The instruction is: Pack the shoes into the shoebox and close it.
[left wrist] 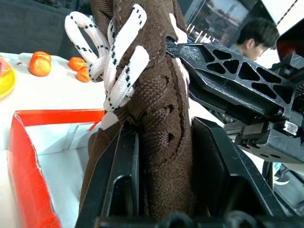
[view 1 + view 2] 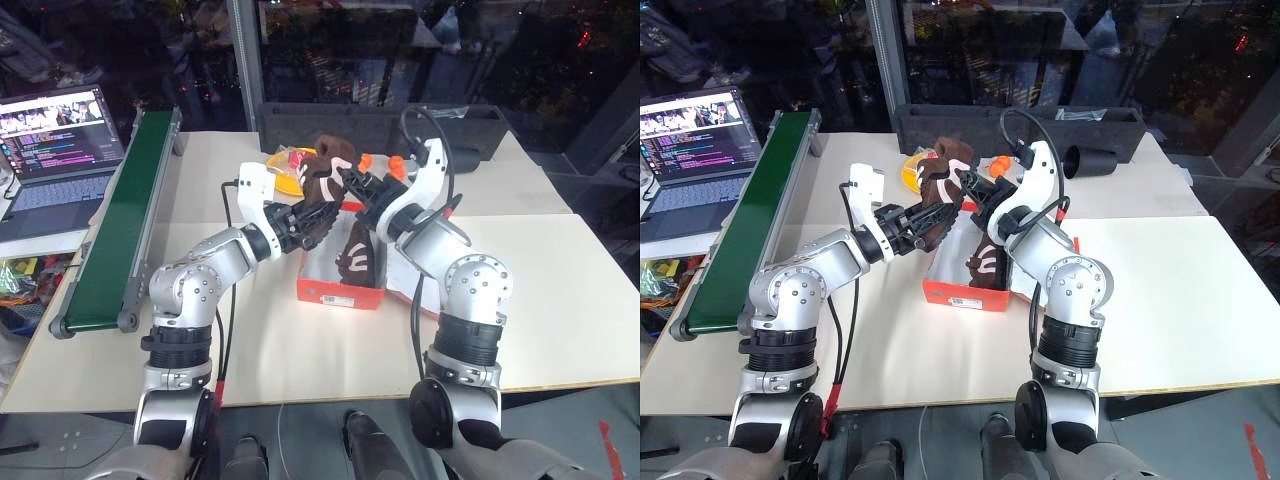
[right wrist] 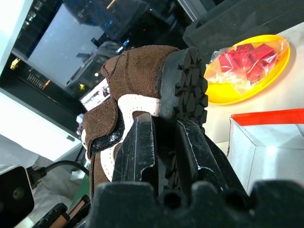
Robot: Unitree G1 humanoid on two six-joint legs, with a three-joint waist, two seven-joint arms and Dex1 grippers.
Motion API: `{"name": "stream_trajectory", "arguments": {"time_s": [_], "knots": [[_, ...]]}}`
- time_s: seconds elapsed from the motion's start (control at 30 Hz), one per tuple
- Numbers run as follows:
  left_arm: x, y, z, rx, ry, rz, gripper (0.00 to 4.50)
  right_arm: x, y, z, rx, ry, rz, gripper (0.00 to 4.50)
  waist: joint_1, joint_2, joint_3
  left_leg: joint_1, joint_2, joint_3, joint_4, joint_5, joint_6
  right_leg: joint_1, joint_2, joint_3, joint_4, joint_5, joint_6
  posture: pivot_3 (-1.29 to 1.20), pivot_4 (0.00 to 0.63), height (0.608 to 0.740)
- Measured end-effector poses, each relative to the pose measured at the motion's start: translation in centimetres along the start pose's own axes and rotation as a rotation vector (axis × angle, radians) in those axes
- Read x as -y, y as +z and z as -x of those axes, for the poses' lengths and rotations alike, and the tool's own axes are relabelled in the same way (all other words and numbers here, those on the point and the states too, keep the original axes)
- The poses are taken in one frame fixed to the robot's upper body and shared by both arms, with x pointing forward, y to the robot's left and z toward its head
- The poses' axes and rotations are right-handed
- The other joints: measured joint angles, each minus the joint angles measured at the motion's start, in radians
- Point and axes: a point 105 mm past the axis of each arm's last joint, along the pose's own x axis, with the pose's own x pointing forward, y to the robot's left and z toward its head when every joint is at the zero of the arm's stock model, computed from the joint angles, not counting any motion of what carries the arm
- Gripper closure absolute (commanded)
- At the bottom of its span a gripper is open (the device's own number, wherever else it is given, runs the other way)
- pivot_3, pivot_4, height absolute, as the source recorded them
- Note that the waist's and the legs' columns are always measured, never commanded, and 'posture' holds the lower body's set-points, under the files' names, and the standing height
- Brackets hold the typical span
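- I am working over the pale desk, with the long green conveyor lying along its left side and the black tray sitting at the far edge.
- The red-orange shoebox is standing open in front of me, between my two arms, its white inside showing.
- One dark brown shoe is already lying inside the box, white side marking up.
- The second shoe is hanging in the air just above the box's far left end, and I am holding it from both sides.
- My left pincer is clamping shut on the laced upper of the raised shoe; the left wrist view is showing the brown fabric squeezed between both black fingers.
- My right pincer is nipping nearly closed on the same shoe, at the sole's edge by the heel, as the right wrist view is showing.
- The step in hand, as I am judging it, is placing the second shoe beside the first.
- Next I am expecting to need one pincer releasing, then the shoe tilting level and lowering into the free half of the box, without jamming the first shoe.
- A yellow dish of red pieces and small orange fruits are sitting beyond the box, out of my way.
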Motion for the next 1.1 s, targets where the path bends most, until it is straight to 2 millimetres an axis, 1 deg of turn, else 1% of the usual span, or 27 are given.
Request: {"name": "stream_trajectory", "arguments": {"time_s": [0.1,0.4,0.47,0.5,0.53,0.57,0.6,0.83,0.93,1.1], "knots": [[0.0,0.0,0.0,-0.001,0.002,-0.007,2.92,0.0,0.0,0.0,0.0,-0.006,-0.002,4.35,0.0,0.0,0.0,0.0,0.0,0.0,0.0,0.0,0.0,0.0,0.0,0.0,0.0,0.0,0.0,0.0,0.15,0.71],[0.0,0.0,-0.1,-0.003,0.004,-0.03,2.92,0.0,0.0,0.0,0.001,-0.009,-0.006,4.37,0.0,0.0,0.0,0.0,0.0,0.0,0.0,0.0,0.0,0.0,0.0,0.0,0.0,0.0,0.0,0.0,0.15,0.71],[-0.1,0.0,-0.1,0.0,0.009,-0.046,2.27,0.1,0.0,0.0,0.001,-0.013,-0.006,4.37,0.0,0.0,0.0,0.0,0.0,0.0,0.0,0.0,0.0,0.0,0.0,0.0,0.0,0.0,0.0,0.0,0.15,0.71],[-0.2,0.0,-0.1,0.004,0.017,-0.048,2.09,0.1,0.0,0.0,0.001,-0.018,-0.006,4.37,0.001,0.0,0.0,0.0,0.0,0.0,0.0,0.0,0.0,0.0,0.0,0.0,0.0,0.0,0.0,0.0,0.15,0.71],[-0.3,0.0,-0.1,0.002,0.023,-0.059,1.71,0.2,0.0,0.0,0.001,-0.021,-0.006,4.37,0.001,0.0,0.0,0.0,0.0,0.0,0.0,0.0,0.0,0.0,0.0,0.0,0.0,0.0,0.0,0.0,0.15,0.71],[-0.2,-0.1,-0.2,-0.007,0.024,-0.079,1.2,0.2,0.0,0.0,0.0,-0.023,-0.006,4.37,0.001,0.0,0.0,0.0,0.0,0.0,0.0,0.0,0.0,0.0,0.0,0.0,0.0,0.0,0.0,0.0,0.15,0.71],[-0.2,-0.2,-0.3,-0.011,0.021,-0.085,1.03,0.2,0.0,0.0,0.0,-0.024,-0.005,4.37,0.001,0.0,0.0,0.0,0.0,0.0,0.0,0.0,0.0,0.0,0.0,0.0,0.0,0.0,0.0,0.0,0.15,0.71],[-0.2,-0.7,-0.2,-0.019,0.016,-0.08,1.03,0.8,0.1,0.1,-0.001,-0.062,0.004,4.37,0.0,0.0,0.0,0.0,0.0,0.0,0.0,0.0,0.0,0.0,0.0,0.0,0.0,0.0,0.0,0.0,0.15,0.71],[-0.5,-1.4,0.2,-0.034,0.021,-0.067,1.03,1.5,0.0,0.1,-0.006,-0.102,0.007,4.37,0.001,0.0,0.0,0.0,0.0,0.0,-0.001,0.0,0.0,0.0,0.0,0.0,0.0,0.0,0.0,0.0,0.15,0.71],[-1.0,-1.7,1.9,-0.029,0.031,-0.044,1.03,4.4,-0.2,0.7,-0.002,-0.237,0.013,4.37,0.001,0.0,0.0,-0.001,0.0,0.0,-0.001,0.0,0.0,-0.001,0.0,0.0,-0.001,0.0,0.0,0.0,0.15,0.71]]}}
